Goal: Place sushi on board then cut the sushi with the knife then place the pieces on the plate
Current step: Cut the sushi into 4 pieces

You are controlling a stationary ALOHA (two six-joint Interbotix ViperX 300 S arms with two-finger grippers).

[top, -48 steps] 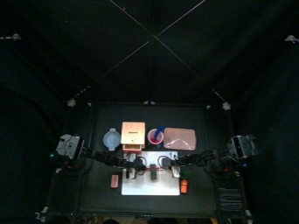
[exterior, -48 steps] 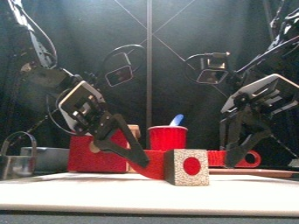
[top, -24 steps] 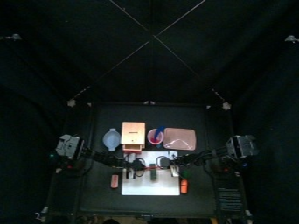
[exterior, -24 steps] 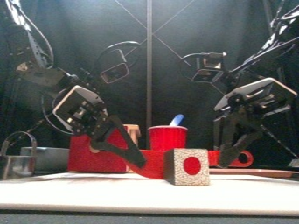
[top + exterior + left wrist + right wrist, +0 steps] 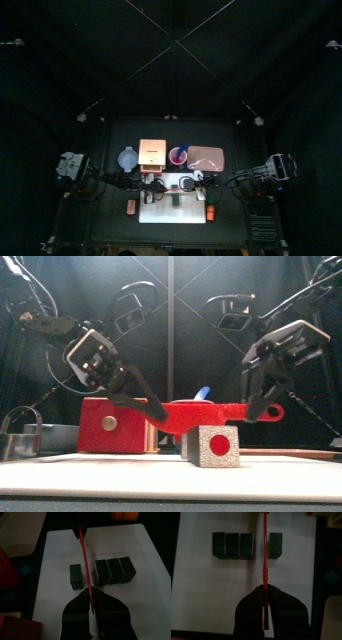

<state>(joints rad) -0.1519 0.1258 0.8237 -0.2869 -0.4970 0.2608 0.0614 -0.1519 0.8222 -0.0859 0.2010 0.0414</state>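
We had left gripper (image 5: 90,592) and right gripper (image 5: 264,588) clamped shut on the knife (image 5: 85,557), one per end. It crossed the board (image 5: 53,562) between sushi pieces (image 5: 110,571).

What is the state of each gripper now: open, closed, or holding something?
Left gripper: shut on one end of the red knife.
Right gripper: shut on the other end of the same knife.

Shot from high above, tilted slightly toward the back curtain (image 5: 80,60), the table (image 5: 227,135) small and far below. Shot level from the table's front edge, close on one sushi piece (image 5: 214,446). Looked down from both wrists, near, from opposite ends along the same red knife (image 5: 83,557) over the white cutting board (image 5: 137,602).
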